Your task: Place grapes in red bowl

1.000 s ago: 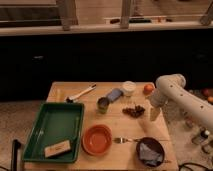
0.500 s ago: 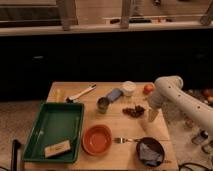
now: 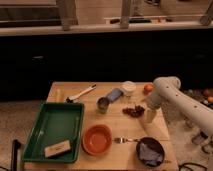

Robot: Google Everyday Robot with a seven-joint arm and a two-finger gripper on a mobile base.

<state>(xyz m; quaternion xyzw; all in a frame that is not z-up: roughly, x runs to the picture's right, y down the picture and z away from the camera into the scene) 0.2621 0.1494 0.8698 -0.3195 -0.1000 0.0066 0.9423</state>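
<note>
The grapes [image 3: 133, 110], a small dark reddish cluster, lie on the wooden table [image 3: 65, 90] right of centre. The red bowl [image 3: 97, 139], round and orange-red, sits empty near the table's front, to the lower left of the grapes. My gripper [image 3: 149, 116] hangs from the white arm [image 3: 172, 95] that reaches in from the right. It is low over the table, just right of the grapes and close beside them.
A green tray [image 3: 45, 131] holding a tan block [image 3: 57, 148] fills the front left. A dark bowl with bluish cloth [image 3: 150, 151], a fork [image 3: 125, 140], a metal can [image 3: 103, 104], a blue packet [image 3: 114, 95], a white cup [image 3: 129, 88], an orange [image 3: 148, 88] and a white-handled utensil [image 3: 80, 93] lie around.
The arm and gripper have edged slightly left toward the grapes. The objects on the table have not moved.
</note>
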